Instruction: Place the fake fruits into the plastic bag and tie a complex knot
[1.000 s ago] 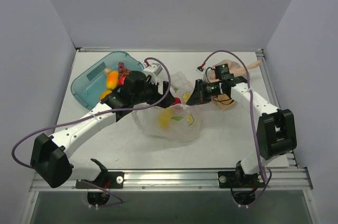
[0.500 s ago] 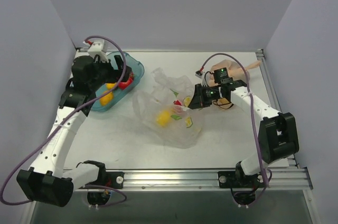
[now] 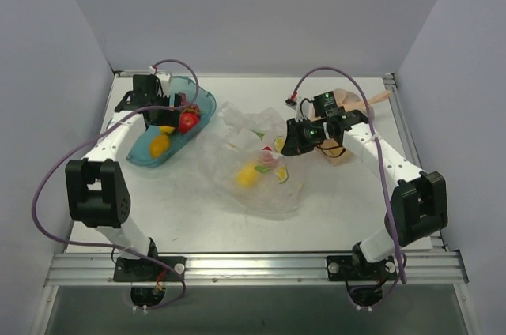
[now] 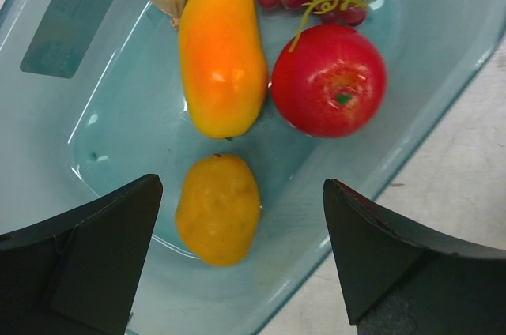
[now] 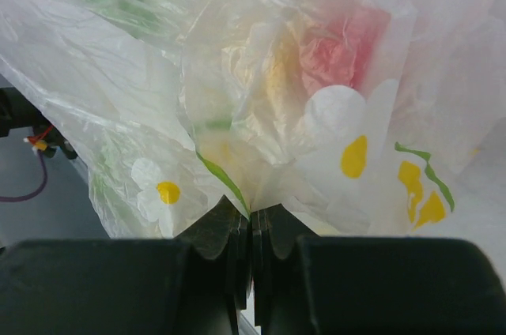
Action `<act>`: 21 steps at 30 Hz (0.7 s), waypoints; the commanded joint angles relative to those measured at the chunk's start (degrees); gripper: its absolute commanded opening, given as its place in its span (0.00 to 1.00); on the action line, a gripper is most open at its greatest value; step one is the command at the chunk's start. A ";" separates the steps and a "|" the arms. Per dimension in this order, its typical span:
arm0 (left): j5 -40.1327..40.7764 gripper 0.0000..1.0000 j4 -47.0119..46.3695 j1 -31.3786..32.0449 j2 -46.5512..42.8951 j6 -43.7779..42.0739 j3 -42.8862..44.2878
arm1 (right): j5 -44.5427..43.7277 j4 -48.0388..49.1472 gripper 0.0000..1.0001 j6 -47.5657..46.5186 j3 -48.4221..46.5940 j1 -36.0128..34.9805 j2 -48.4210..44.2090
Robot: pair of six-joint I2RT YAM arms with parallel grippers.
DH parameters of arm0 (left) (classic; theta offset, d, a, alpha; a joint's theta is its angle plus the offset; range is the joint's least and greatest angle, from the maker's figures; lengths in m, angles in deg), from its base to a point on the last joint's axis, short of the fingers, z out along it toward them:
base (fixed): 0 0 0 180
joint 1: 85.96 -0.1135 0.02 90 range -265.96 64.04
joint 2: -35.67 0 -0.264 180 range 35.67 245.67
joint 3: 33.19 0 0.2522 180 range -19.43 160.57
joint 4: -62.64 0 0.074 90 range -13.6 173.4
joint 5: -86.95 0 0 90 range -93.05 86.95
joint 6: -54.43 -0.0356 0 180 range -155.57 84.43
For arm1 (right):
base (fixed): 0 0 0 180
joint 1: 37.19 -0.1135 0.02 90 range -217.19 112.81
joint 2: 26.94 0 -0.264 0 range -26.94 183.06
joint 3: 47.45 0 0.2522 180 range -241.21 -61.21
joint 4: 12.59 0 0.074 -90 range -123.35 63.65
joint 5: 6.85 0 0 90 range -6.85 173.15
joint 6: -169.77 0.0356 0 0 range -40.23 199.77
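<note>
the plastic bag (image 3: 257, 185) sprawls just right of the teal tray (image 3: 141, 157), clear, crinkly, flower-printed, a yellow piece (image 3: 247, 177) showing through it; your right gripper (image 5: 251, 220) is pinched tight on its edge, so hold that mouth up and wide. over the tray your left gripper (image 4: 241, 197) hangs with jaws wide apart: drop straight and centre on one glossy fruit, the long orange mango (image 4: 220, 54), the red apple (image 4: 330, 80), or the small yellow fruit (image 4: 217, 208) right beneath you
</note>
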 commanded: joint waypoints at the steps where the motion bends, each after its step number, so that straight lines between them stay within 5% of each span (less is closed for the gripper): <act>1: 2.17 0.95 -1.41 -1.98 3.84 -2.55 6.51 | -4.29 -4.39 0.00 -4.52 -4.76 -1.07 -0.88; 21: 1.03 0.83 -1.32 -3.48 25.48 -3.17 20.58 | -6.15 -7.47 0.00 -7.51 -9.69 -4.32 0.52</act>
